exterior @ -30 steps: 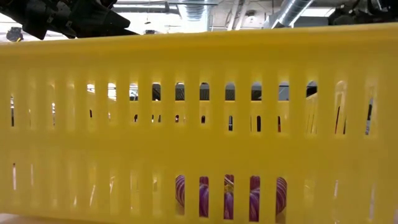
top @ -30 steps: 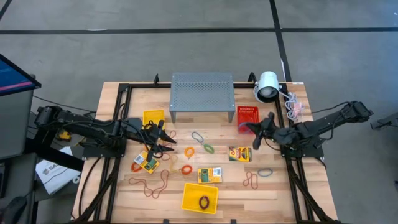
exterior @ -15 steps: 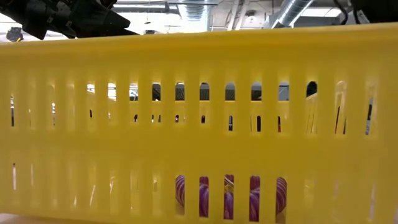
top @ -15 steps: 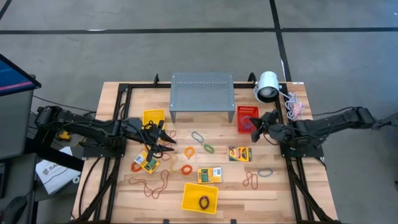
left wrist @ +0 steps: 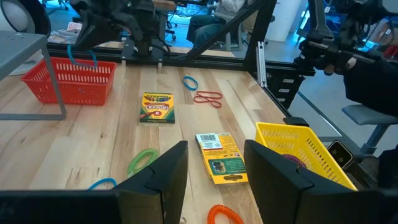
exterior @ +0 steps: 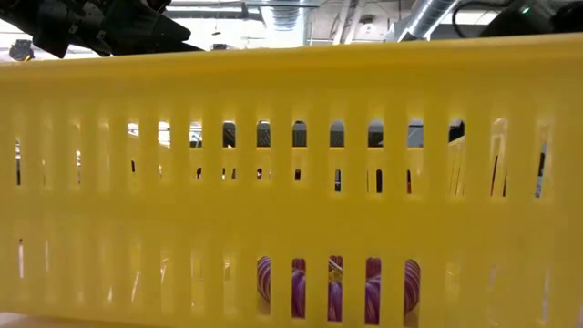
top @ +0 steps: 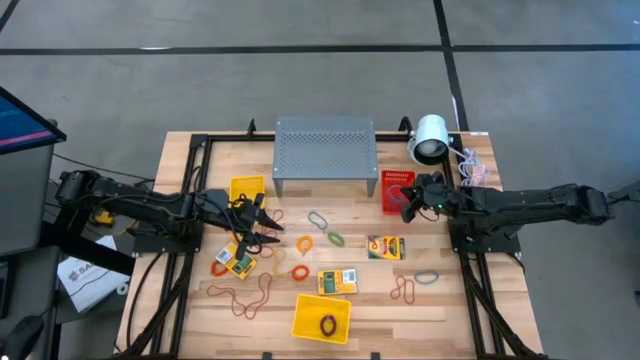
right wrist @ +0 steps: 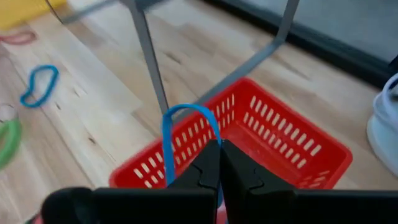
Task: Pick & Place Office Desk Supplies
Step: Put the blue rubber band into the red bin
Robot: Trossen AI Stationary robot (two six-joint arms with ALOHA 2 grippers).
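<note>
R gripper (right wrist: 219, 163): fingers together, pinching blue rubber band (right wrist: 186, 134) over red basket (right wrist: 283, 140), beside grey stand (top: 325, 150). L gripper (top: 268, 232): fingers apart, nothing held, above table (top: 440, 310) near crayon box (top: 238, 260). Other bands & boxes scattered mid-table; one band in yellow bin (top: 321, 318).

Dark jointed arms, black cables, two-finger hands
</note>
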